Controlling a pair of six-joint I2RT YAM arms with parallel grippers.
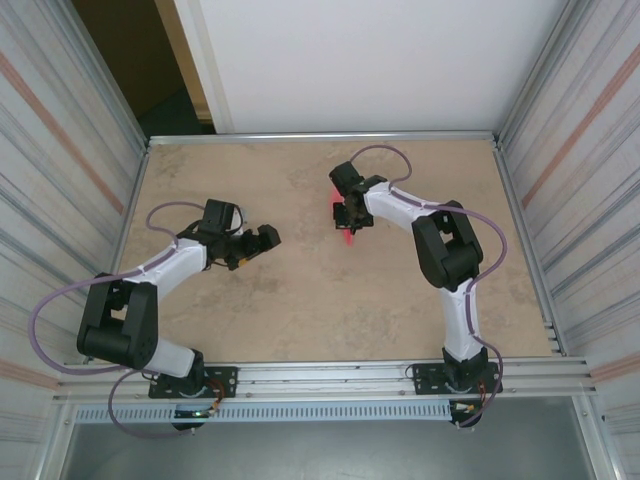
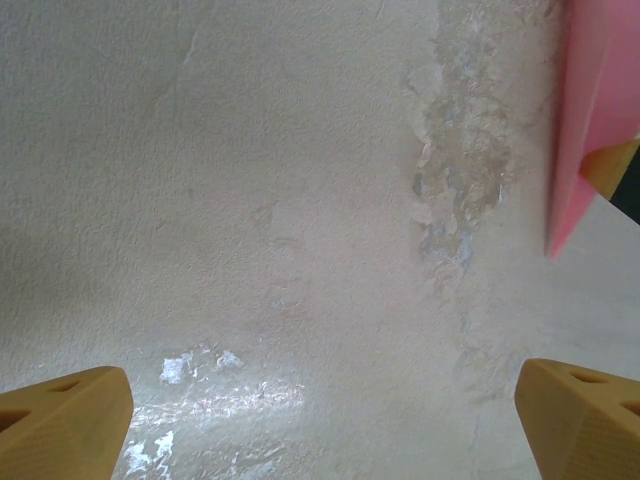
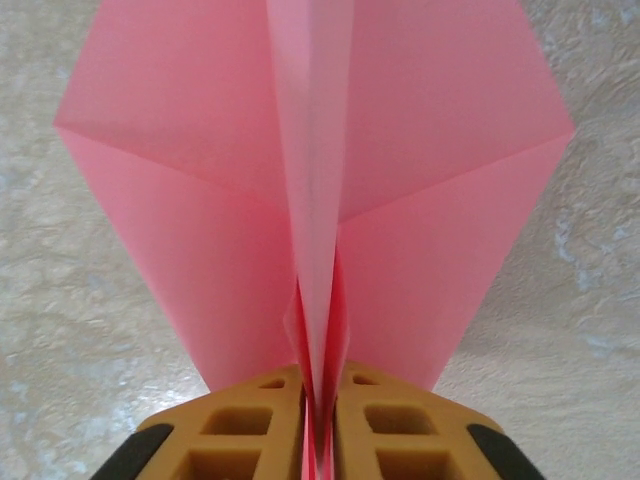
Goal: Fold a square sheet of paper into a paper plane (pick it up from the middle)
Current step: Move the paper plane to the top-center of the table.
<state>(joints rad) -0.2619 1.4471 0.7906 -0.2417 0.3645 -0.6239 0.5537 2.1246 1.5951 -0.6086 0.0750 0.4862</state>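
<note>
From above we make out only a sliver of the pink-red folded paper plane (image 1: pixel 346 236) under the right fingers (image 3: pixel 262 430); the wrist view shows them clamped on its centre fold above the mottled beige counter (image 2: pixel 250 150). The left fingers (image 2: pixel 62 420) gape wide, empty.

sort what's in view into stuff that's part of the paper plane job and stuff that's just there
Part of the job:
- paper plane, folded pink paper
- right gripper, pinched shut on the plane
- left gripper, open over the table, holding nothing

Just there:
- table
- purple cables on the arms
- ribbed side walls
</note>
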